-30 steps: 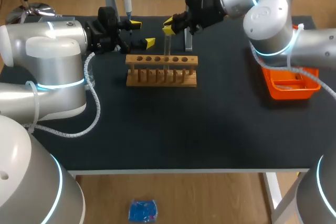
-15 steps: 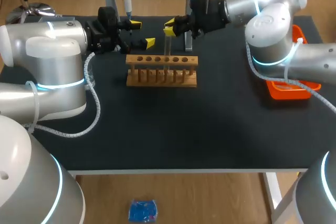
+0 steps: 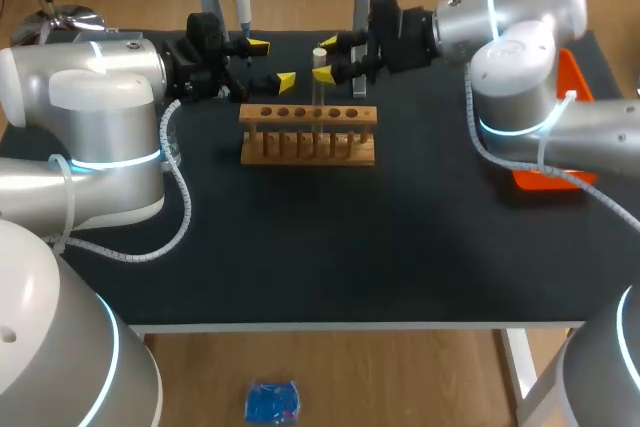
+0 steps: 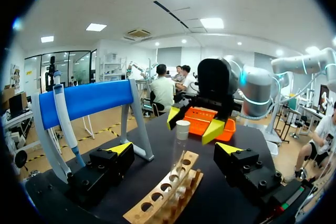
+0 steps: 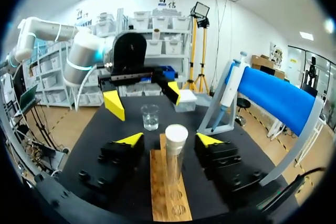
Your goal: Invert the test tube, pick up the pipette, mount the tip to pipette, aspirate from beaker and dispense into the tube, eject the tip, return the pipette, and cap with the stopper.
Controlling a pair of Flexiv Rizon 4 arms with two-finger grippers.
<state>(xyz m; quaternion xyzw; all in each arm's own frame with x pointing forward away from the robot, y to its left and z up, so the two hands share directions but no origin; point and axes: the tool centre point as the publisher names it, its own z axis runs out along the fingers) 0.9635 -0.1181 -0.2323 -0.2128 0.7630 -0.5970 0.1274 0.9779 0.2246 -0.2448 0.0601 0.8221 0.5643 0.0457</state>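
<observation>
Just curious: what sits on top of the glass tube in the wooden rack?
A white stopper caps the test tube. It hides the mouth; whether liquid is inside cannot be told.

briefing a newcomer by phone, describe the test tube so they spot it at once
Find the wooden rack on the black table. One clear test tube stands upright in it, between the right gripper's open fingers. It is the rack's only tube, white stopper on top.

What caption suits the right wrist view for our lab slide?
Open right gripper flanks the stoppered test tube in the wooden rack; left gripper open beyond.
</observation>
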